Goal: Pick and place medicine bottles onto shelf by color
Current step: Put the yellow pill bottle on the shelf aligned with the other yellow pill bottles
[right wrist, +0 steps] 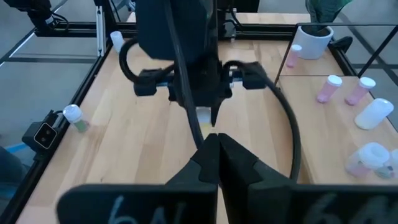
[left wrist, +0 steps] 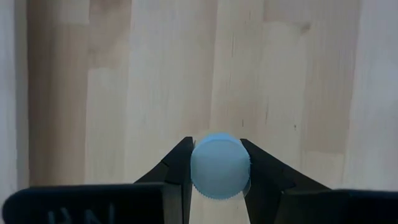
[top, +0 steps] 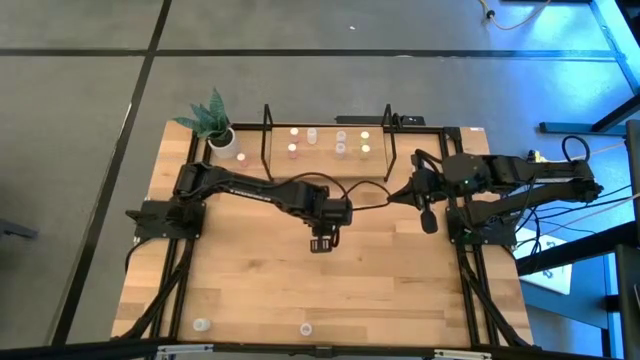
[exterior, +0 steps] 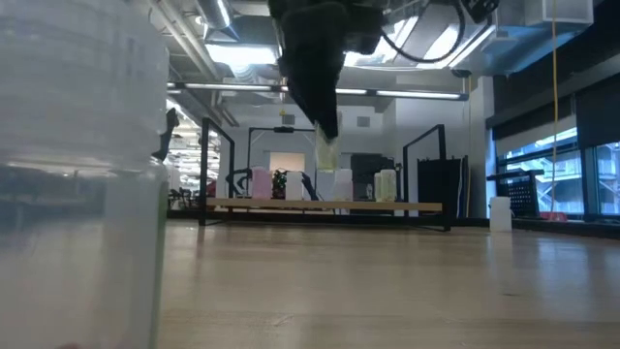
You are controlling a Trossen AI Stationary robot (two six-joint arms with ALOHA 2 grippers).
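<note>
My left gripper [top: 321,243] hangs over the middle of the table, shut on a tiny medicine bottle [left wrist: 217,165] with a whitish cap and a yellow-green body [exterior: 326,152]. The shelf [top: 327,176], a light-wood board in black rods, stands at the table's far side. On its board stand several bottles [top: 340,148], pink ones toward its left end and yellow-green ones toward its right. My right gripper [right wrist: 217,142] waits shut and with nothing in it above the table's right side [top: 428,218]. My left gripper pinches the bottle's capped upper end [left wrist: 198,177] between its two fingers, one on each side of the cap. The fingers come steeply from above. The bottle hangs below the fingertips [exterior: 326,136], nearly upright and clear of the table.
A white pot with a green plant [top: 218,132] stands at the far left corner, with one bottle [top: 241,155] beside it. Two more bottles [top: 202,324] [top: 306,327] stand near the table's near edge. One stands close before the low camera [exterior: 82,174].
</note>
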